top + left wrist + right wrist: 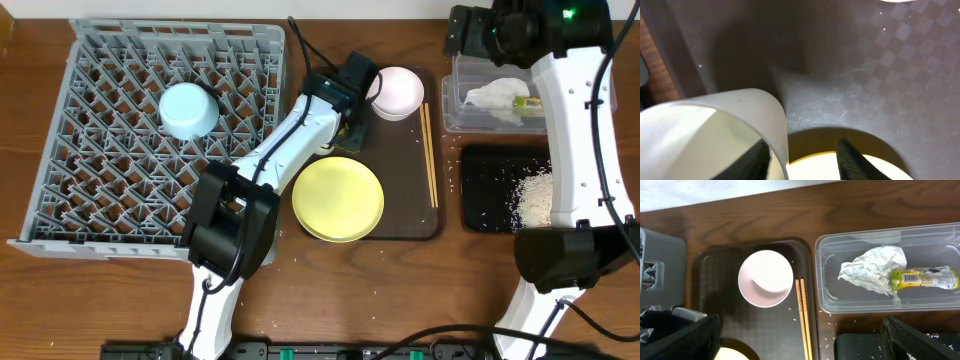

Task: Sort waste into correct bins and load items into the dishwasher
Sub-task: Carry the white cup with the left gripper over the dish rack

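Tableware and waste, sorting lot.
Light blue bowl [189,109] in grey pegged plastic dish rack [100,180]; pale pink bowl [398,92], round pale yellow plate [338,198], cream cup [715,120] and thin wooden chopsticks [430,155] on brown tray [400,180]; crumpled white tissue [872,270] and yellow-green wrapper [924,278] in clear plastic tub [825,280]; shallow black tray [490,190] holds rice.

A dark brown wood-grain table [400,290] fills the view, with a pale surface [700,192] beyond its far edge.

Centre of the scene: a dark brown serving tray [402,150], its surface faintly chequered and scratched, on a brown wooden table [100,300]. Well to its right lies a heap of white rice grains [535,198], with stray grains on the wood between. A black cable [298,42] trails at the near side.
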You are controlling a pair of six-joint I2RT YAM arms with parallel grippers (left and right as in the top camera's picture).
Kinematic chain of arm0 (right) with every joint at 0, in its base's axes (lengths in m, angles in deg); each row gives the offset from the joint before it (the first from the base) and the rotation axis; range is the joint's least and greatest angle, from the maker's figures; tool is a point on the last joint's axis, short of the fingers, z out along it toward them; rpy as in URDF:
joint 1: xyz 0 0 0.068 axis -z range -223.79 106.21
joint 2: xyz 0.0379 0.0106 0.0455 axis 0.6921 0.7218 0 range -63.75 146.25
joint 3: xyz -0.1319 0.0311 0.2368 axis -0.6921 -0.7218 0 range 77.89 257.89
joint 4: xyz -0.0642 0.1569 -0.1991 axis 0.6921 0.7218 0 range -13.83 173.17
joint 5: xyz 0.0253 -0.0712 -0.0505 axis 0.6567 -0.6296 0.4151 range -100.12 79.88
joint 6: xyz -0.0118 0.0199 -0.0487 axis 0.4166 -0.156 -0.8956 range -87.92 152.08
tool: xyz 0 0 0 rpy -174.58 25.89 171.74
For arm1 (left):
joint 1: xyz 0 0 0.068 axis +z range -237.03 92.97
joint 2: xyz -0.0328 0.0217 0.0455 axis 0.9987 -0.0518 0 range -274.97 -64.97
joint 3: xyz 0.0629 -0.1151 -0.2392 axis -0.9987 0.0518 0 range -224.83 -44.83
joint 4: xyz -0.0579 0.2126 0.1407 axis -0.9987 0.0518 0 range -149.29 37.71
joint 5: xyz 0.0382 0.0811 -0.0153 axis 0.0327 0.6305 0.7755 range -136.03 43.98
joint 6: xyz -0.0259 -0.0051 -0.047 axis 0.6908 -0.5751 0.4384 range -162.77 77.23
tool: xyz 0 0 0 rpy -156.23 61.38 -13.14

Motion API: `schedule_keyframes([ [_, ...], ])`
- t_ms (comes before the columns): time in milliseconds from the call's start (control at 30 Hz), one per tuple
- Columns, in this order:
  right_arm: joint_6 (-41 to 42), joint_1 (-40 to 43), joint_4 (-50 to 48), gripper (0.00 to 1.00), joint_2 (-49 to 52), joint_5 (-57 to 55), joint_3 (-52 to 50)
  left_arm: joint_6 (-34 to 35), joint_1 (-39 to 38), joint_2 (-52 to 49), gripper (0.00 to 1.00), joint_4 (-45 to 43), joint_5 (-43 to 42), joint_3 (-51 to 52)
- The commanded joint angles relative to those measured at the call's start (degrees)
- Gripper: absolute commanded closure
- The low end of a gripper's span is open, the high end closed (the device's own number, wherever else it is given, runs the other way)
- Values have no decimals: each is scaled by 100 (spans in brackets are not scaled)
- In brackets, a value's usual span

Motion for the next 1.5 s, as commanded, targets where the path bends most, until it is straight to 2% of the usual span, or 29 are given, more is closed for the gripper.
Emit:
schedule_keyframes([
  [0, 35, -17, 7, 1, 17, -13, 0, -11, -2, -33, 63, -76, 146, 63],
  [167, 35, -15, 7, 1, 17, -13, -2, -11, -2, -87, 66, -164, 636, 175],
  [233, 35, -15, 7, 1, 17, -13, 0, -11, -2, -120, 70, -164, 632, 179],
  [533, 35, -17, 7, 1, 17, -13, -2, 11, -4, -367, 73, -144, 647, 179],
  [633, 35, -15, 7, 0, 17, -13, 0, 11, -2, -348, 81, -170, 649, 170],
  [700, 35, -15, 7, 1, 17, -13, -2, 11, -2, -306, 92, -157, 645, 170],
  [900, 35, -15, 7, 1, 17, -13, -2, 46, -2, 79, 92, -142, 299, 109],
  [1100, 35, -17, 7, 1, 17, -13, -2, 597, 81, 837, 92, -181, 299, 66],
  [1267, 33, -13, 7, 1, 17, -13, -2, 1086, 503, 1600, 92, -181, 166, 66],
  [1467, 35, -11, 7, 1, 17, -13, 0, 1228, 1696, 2273, 92, -57, -1209, 66],
])
